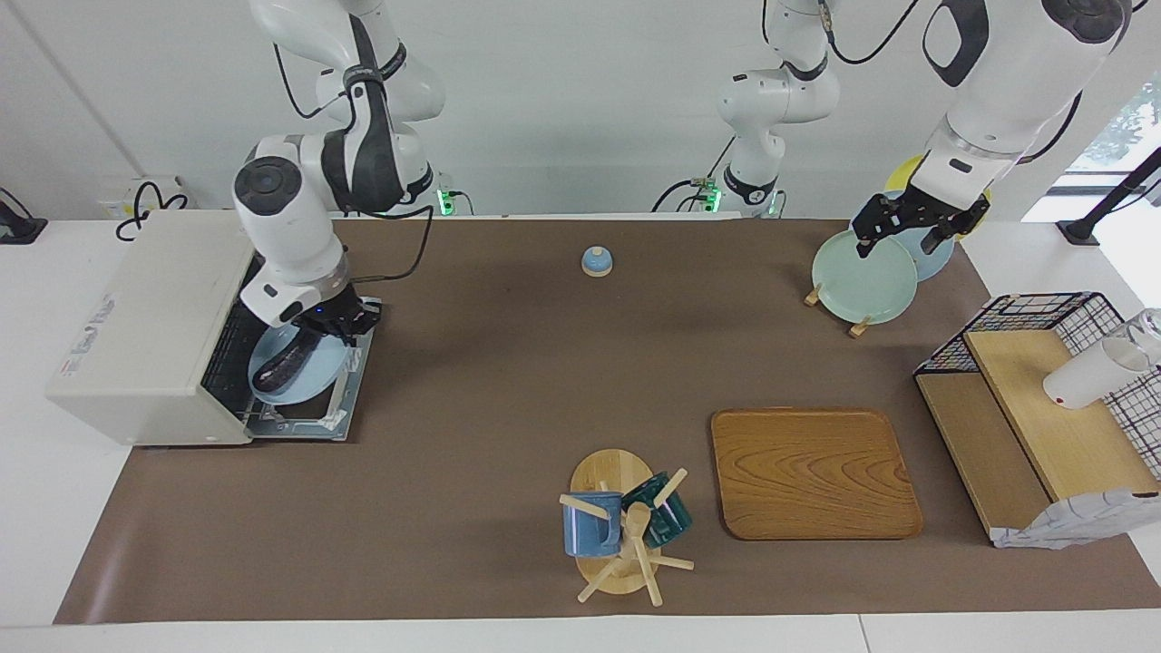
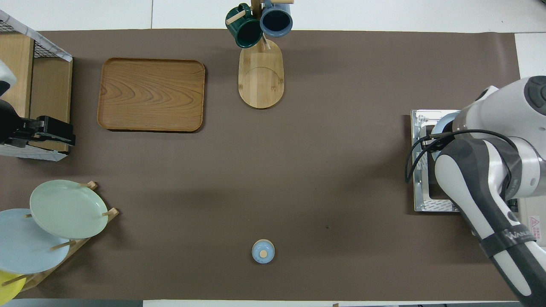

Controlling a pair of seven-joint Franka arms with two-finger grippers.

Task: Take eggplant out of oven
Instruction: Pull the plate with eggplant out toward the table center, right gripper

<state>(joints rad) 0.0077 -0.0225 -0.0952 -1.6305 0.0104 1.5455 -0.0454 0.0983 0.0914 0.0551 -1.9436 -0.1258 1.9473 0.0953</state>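
Note:
The cream-white oven (image 1: 145, 317) stands at the right arm's end of the table with its door (image 1: 308, 424) folded down flat. A light blue plate (image 1: 313, 381) sits half out of the oven over the open door. The dark purple eggplant (image 1: 283, 365) lies on this plate. My right gripper (image 1: 343, 325) is at the plate's rim nearest the robots, shut on it. In the overhead view the right arm hides the eggplant, and only a bit of the plate (image 2: 441, 123) shows. My left gripper (image 1: 898, 238) waits open by the wooden shelves.
A plate rack with a green plate (image 1: 862, 277) stands near the left arm. A small blue bell (image 1: 596, 261), a wooden tray (image 1: 814, 472), a mug tree (image 1: 626, 526) and a wire basket with wooden shelves (image 1: 1043, 408) are on the brown mat.

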